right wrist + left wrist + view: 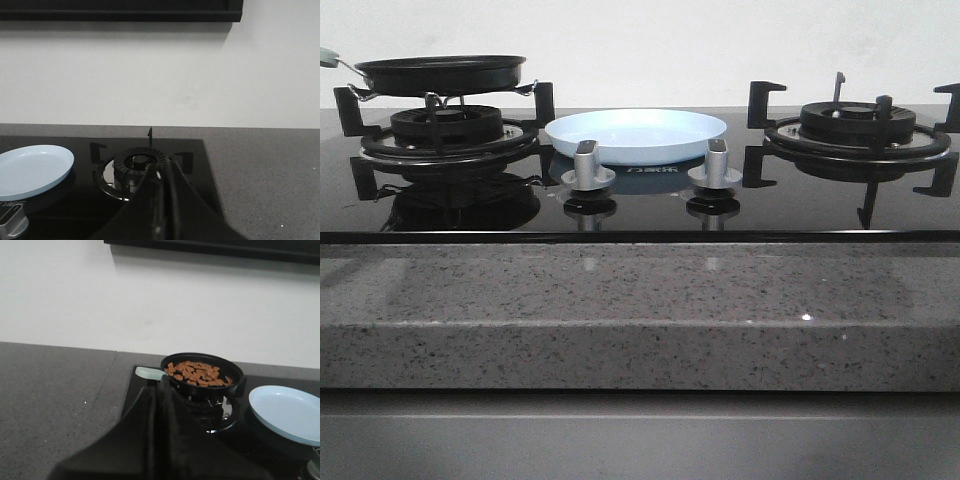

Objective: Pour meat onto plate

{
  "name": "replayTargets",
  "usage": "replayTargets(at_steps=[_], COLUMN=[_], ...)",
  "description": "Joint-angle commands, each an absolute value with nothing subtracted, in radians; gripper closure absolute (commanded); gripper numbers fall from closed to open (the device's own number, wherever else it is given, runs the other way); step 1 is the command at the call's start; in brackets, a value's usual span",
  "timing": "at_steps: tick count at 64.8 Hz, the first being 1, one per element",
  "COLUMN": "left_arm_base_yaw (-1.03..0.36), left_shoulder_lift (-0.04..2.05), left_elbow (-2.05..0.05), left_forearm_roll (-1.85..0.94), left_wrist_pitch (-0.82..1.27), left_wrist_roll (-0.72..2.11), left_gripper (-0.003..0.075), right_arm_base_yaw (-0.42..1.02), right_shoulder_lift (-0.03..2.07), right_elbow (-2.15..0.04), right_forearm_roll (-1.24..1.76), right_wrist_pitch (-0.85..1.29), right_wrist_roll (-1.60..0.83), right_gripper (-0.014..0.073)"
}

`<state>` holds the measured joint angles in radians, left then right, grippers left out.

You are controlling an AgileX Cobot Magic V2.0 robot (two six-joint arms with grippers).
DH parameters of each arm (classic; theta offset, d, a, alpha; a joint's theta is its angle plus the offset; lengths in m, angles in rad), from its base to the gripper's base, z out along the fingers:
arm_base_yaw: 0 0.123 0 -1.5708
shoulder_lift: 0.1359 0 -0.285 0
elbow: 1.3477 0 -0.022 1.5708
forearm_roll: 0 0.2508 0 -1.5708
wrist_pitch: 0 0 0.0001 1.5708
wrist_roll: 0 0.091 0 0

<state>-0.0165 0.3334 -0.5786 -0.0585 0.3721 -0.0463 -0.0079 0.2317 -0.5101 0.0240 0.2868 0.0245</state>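
Left wrist view alone shows meat inside pan.

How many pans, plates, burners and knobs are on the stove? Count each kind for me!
Black frying pan with pale handle, holding orange-brown meat pieces: 1
Pale blue round plate: 1
Black gas burners: 2
Silver metal knobs: 2
Total: 6

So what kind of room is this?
Most likely a kitchen. There is a black glass gas hob with two burners and knobs, set in a speckled stone counter, and a frying pan of meat on one burner.
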Motion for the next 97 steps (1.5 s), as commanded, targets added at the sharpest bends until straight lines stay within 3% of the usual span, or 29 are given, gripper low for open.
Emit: replayTargets(at_steps=[1, 41, 46, 54, 59, 64, 79, 97], left_arm_base_yaw=[-0.017, -0.017, -0.017, -0.017, -0.017, -0.017, -0.017, -0.017], left_shoulder_lift=[0.41, 0.655, 0.674, 0.692, 0.698, 0.698, 0.699, 0.7], left_elbow=[-0.65, -0.67, -0.67, -0.67, -0.67, -0.67, -0.67, -0.67], left_forearm_roll=[-0.068, -0.068, -0.064, -0.064, -0.066, -0.066, -0.066, -0.066], left_wrist_pitch=[0.35, 0.375, 0.375, 0.361, 0.358, 0.357, 0.356, 0.355], left_wrist_roll=[-0.048, -0.048, -0.048, -0.048, -0.048, -0.048, -0.048, -0.048], left_gripper=[0.0741, 0.0718, 0.058, 0.0276, 0.018, 0.0176, 0.0176, 0.0176], right_arm_base_yaw=[-0.012, -0.012, -0.012, -0.012, -0.012, -0.012, 0.043, 0.21], right_shoulder_lift=[0.316, 0.62, 0.63, 0.631, 0.631, 0.631, 0.692, 0.879], right_elbow=[-0.592, -0.631, -0.631, -0.631, -0.631, -0.631, -0.721, -0.876], right_forearm_roll=[0.011, 0.015, 0.015, 0.015, 0.018, 0.051, 0.127, 0.179], right_wrist_pitch=[0.272, 0.411, 0.427, 0.444, 0.448, 0.456, 0.57, 0.622], right_wrist_roll=[0.023, 0.023, 0.023, 0.023, 0.023, 0.023, -0.026, -0.071], right_gripper=[0.0664, 0.0655, 0.0582, 0.0285, 0.0148, 0.0094, 0.0131, 0.0132])
